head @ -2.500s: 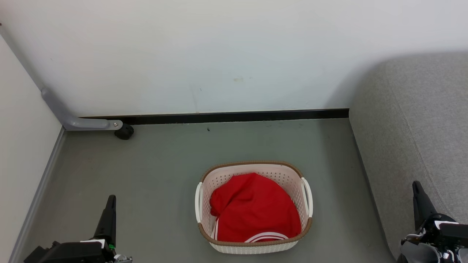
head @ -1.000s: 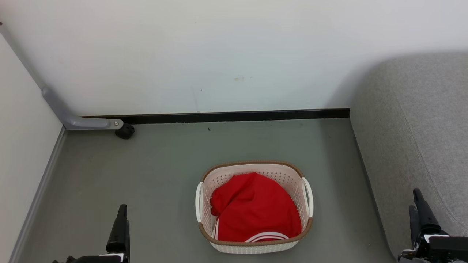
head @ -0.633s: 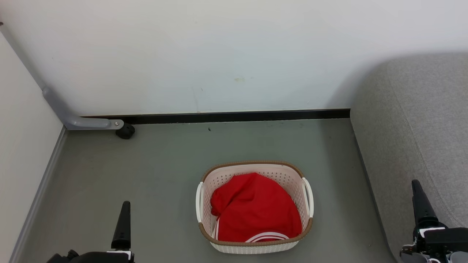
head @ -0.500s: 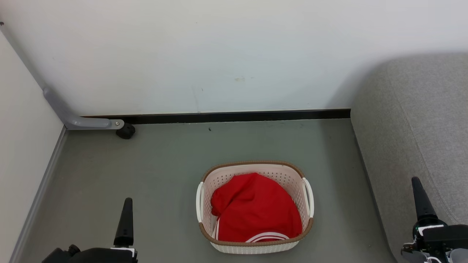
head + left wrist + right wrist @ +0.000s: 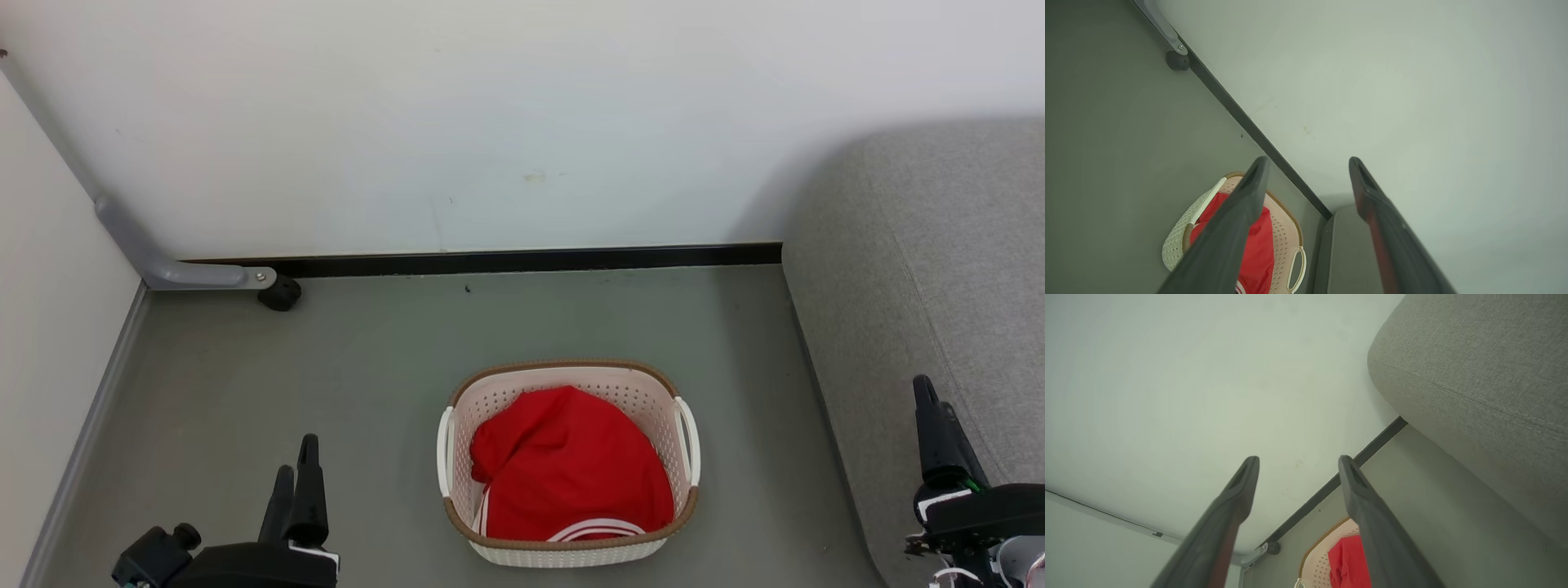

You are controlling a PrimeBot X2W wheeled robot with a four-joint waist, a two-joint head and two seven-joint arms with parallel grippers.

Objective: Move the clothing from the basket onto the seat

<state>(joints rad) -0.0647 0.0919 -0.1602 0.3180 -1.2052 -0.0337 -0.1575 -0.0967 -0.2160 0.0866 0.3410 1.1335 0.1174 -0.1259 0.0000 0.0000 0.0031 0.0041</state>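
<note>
The red clothing (image 5: pixel 571 469) with white stripe trim lies bunched in the cream basket (image 5: pixel 563 372) on the grey floor. To its right rises the grey seat (image 5: pixel 939 261), also large in the right wrist view (image 5: pixel 1486 375). My left gripper (image 5: pixel 295 469) hovers at the lower left, well left of the basket, open and empty; its wrist view shows the jaws spread (image 5: pixel 1308 163) above the basket (image 5: pixel 1180 237) and clothing (image 5: pixel 1257 253). At the lower right my right gripper (image 5: pixel 931 400) stands open by the seat's front edge, fingers apart (image 5: pixel 1298 459), with the clothing (image 5: pixel 1349 559) below.
A white wall with a black skirting strip (image 5: pixel 522 261) runs behind the basket. A grey bracket with a black foot (image 5: pixel 277 294) sits at the far left corner beside a white side panel (image 5: pixel 49 327). Bare grey floor (image 5: pixel 326 384) surrounds the basket.
My left gripper has shifted right toward the basket and turned, so both its fingers show. The right gripper has turned. Basket and clothing have not moved.
</note>
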